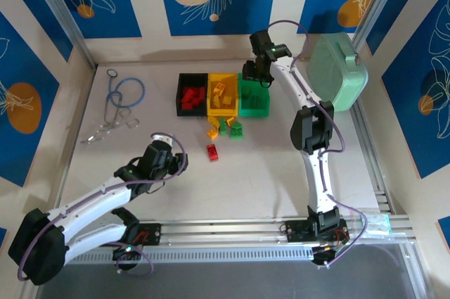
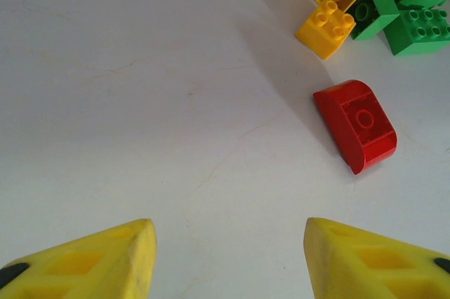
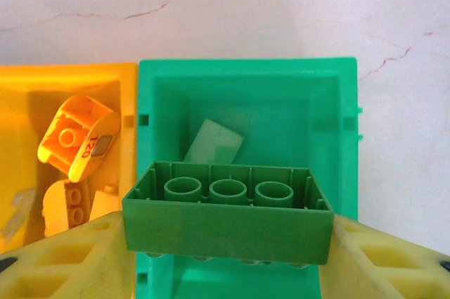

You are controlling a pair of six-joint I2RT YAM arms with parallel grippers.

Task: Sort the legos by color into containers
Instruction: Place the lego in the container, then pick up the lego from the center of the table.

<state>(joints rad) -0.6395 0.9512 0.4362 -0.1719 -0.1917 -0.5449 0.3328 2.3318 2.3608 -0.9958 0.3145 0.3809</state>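
Green lego brick (image 3: 226,218) sits clamped in the right gripper (image 3: 228,250) above the green bin (image 3: 337,95), so the drop-off seems in hand and next needs a clean release, while the left gripper (image 2: 228,250) hangs open near a loose red brick (image 2: 357,124).

Right wrist view: "120" was printed in dark digits on the curved yellow lego (image 3: 70,134), which lay in the yellow bin (image 3: 21,95) at about 9 o'clock of the frame. Digits ran sideways, reading down toward 6 o'clock. A small grey patch (image 3: 103,145) sat just beside them on the same face; whether it carried any marking couldn't be told.
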